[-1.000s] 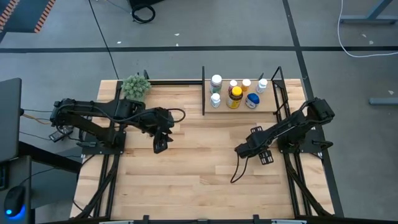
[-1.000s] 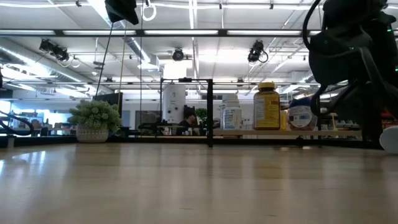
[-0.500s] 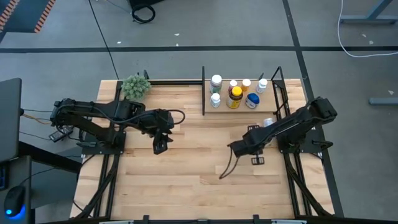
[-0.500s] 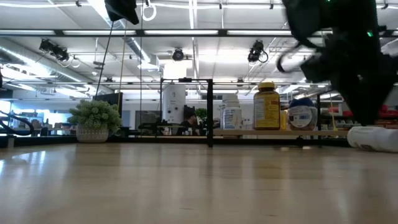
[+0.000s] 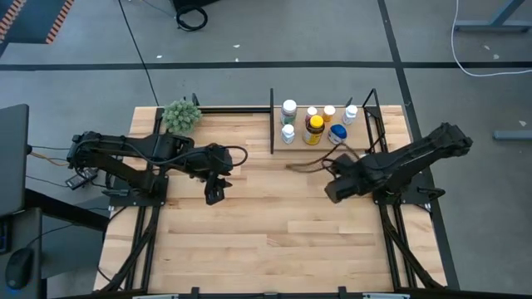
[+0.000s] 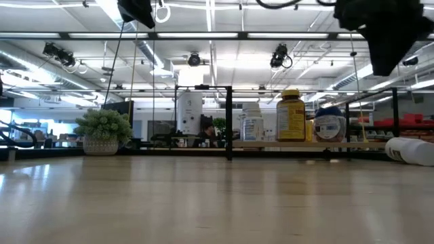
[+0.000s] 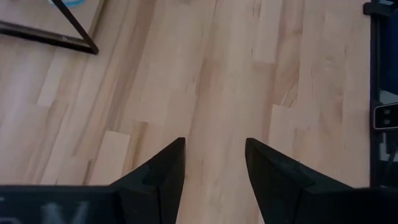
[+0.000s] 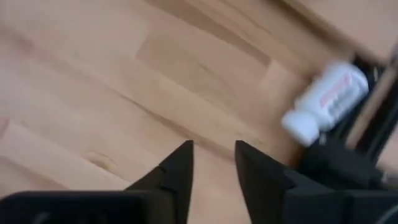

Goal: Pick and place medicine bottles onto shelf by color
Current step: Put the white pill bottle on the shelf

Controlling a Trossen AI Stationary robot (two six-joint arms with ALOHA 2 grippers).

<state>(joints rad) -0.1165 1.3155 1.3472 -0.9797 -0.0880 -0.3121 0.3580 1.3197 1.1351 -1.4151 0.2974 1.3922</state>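
The shelf point(image 5: 359, 143) stands at the table's far right, a light board in a black rod frame. Several medicine bottles stand upright on it, among them an amber, yellow-lidded one point(image 5: 313, 129) and a blue-lidded one point(image 5: 337, 133); they also show in the low view point(image 6: 291, 115). One white bottle point(image 8: 323, 102) lies on its side on the tabletop near the right frame point(image 6: 410, 150); my right arm hides it in the high view. My right gripper point(image 5: 332, 192) is open and empty, raised above the planks in front of the shelf. My left gripper point(image 5: 214, 195) is open and empty, left of centre.
A green fuzzy plant ball point(image 5: 181, 116) sits at the far left corner. Black frame rods point(image 5: 386, 208) run along the table's right side. Bare planks point(image 5: 274, 216) lie between the two grippers.
My right gripper has risen from close to the tabletop to well above it. It has drawn back toward the table's far edge and has turned about its wrist.
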